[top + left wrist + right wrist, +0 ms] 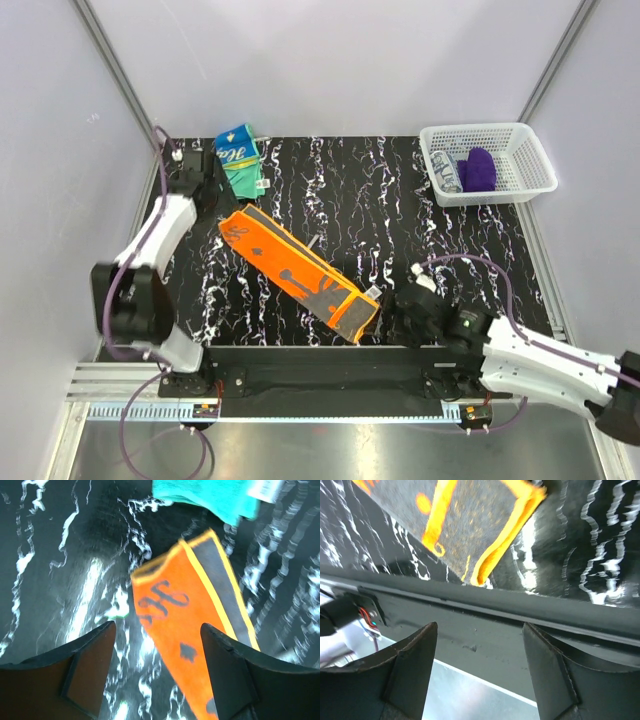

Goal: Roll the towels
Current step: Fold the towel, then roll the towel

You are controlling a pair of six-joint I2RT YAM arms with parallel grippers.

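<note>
The long bright orange towel with dark grey trim (300, 272) was laid as a folded strip slantwise across the black white-veined table (400, 200). The teal, blue and yellow printed towel (240, 158) lay just beyond its far end. The left gripper (157, 630) and right gripper (480, 630) were both seen spread wide, with nothing held. A tidy roll would likely be started at one short end, both corners being pinched evenly. The far end's flat lie was shown by the left wrist view, and the near end's doubled edge by the right.
</note>
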